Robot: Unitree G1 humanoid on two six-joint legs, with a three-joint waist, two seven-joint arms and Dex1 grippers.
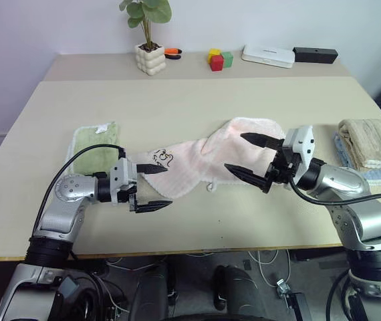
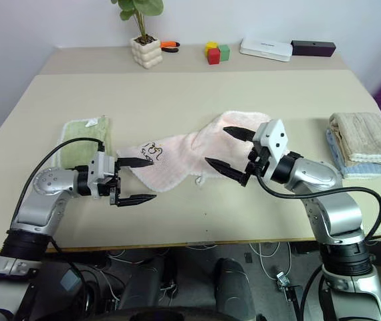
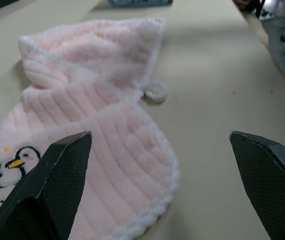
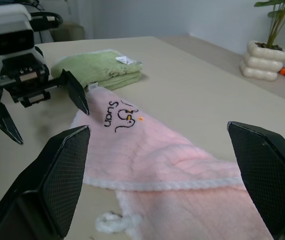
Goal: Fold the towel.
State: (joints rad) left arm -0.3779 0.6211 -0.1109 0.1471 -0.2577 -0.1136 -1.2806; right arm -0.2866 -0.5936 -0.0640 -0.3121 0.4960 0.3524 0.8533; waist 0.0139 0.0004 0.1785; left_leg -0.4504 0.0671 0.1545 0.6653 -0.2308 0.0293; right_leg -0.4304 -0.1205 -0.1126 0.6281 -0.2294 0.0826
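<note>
The pale pink towel (image 1: 197,160) lies crumpled and twisted across the middle of the table, with a dark embroidered motif (image 1: 162,159) near its left end and a white loop (image 3: 156,92) on its front edge. My left gripper (image 1: 152,187) hovers open at the towel's left end, one finger over the motif and one off the front edge. At the towel's right end my right gripper (image 1: 250,158) is open above the cloth, holding nothing. The right wrist view shows the towel (image 4: 172,160) between its fingers, with the left gripper (image 4: 42,112) beyond.
A light green folded cloth (image 1: 95,144) lies left of the towel. Folded beige towels (image 1: 371,144) on a blue one sit at the right edge. Along the back stand a potted plant (image 1: 150,57), coloured blocks (image 1: 220,59), a white box (image 1: 268,55) and a black box (image 1: 315,54).
</note>
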